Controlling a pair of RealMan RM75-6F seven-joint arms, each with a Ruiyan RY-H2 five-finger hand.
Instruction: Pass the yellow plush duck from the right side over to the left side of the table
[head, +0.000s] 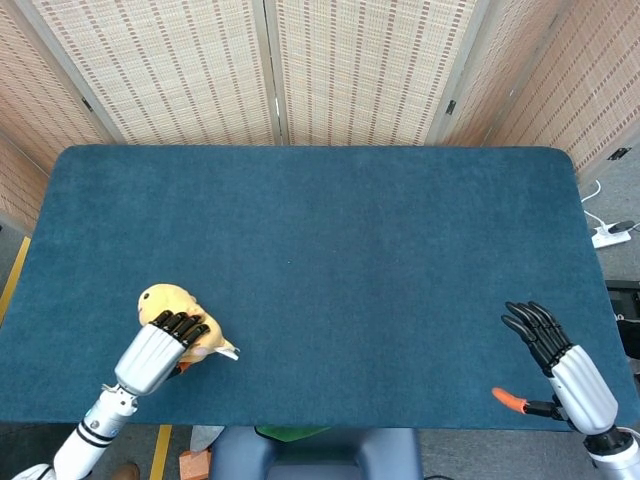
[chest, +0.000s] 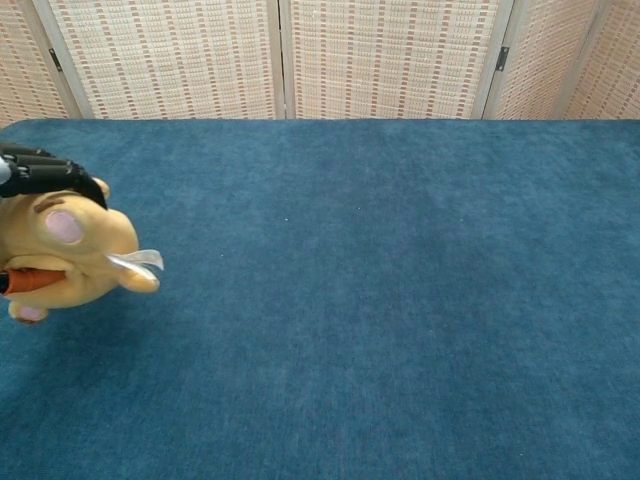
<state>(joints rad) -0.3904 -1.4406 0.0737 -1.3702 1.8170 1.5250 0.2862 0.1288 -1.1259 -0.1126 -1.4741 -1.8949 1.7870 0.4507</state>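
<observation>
The yellow plush duck (head: 170, 304) is over the left front part of the blue table (head: 330, 240), held by my left hand (head: 160, 350), whose dark fingers (head: 182, 324) curl over its body. In the chest view the duck (chest: 75, 255) shows at the far left edge with black fingertips (chest: 50, 178) over its top and an orange thumb tip under it; a white tag sticks out to the right. My right hand (head: 550, 355) is at the front right corner, fingers spread, holding nothing.
Woven folding screens (head: 300, 70) stand behind the table's far edge. A white power strip (head: 610, 236) lies on the floor beyond the right edge.
</observation>
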